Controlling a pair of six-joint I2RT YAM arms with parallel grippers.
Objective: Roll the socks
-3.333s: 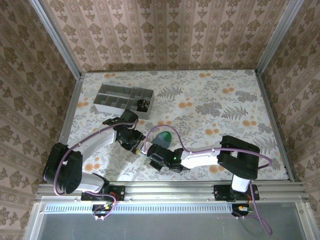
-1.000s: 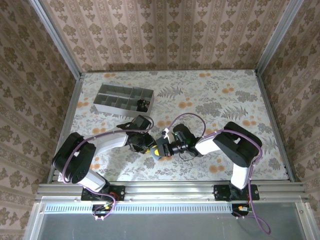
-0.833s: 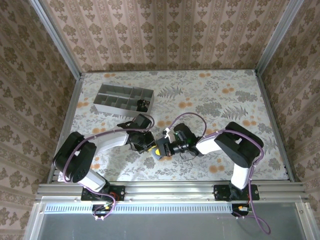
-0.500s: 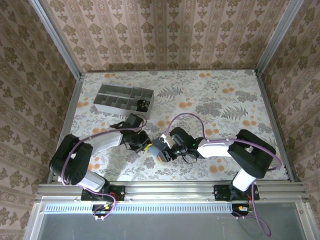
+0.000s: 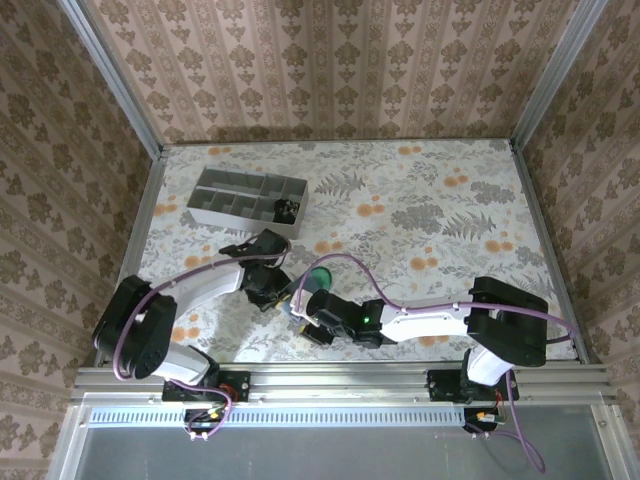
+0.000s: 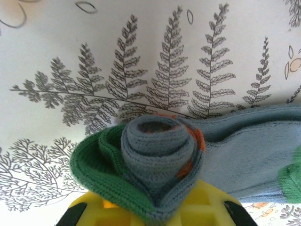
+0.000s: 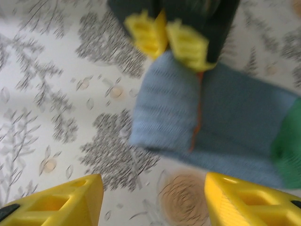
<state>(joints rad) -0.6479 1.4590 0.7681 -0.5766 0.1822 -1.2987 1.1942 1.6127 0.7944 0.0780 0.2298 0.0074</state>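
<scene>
So: the left gripper (image 6: 157,214) is clamped on the sock (image 6: 157,155). It pinches the near edge of a partly wound roll, with grey-blue in the core, orange on its right side and a green band wrapped outside. The rest of the sock lies flat on the table (image 6: 141,42) and runs right toward the green toe (image 7: 288,141). From the top view this all sits near-centre, slightly left, well apart from the tray (image 5: 232,218). The right gripper (image 7: 153,195) has its fingers spread wide and holds nothing. It hovers just near of the flat part.

Risks, my read:
- The roll looks loose and is held by one edge only. If the left lets go or re-grips, the coil likely springs open.
- The flat tail drags on the table. More winding without support could skew the roll into a cone or pull the core out sideways.
- If the right closes on the flat part while the left turns, the tension may yank the fabric out of the pinch.
- Both grippers work almost on top of each other, so finger-to-finger contact or a cable snag is plausible.
- The right wrist view is blurry, so I wouldn't trust it for fine alignment.

I can't make out the second sock. There's a dark item (image 5: 286,210) in the tray's near right compartment, too small to tell what it is.
</scene>
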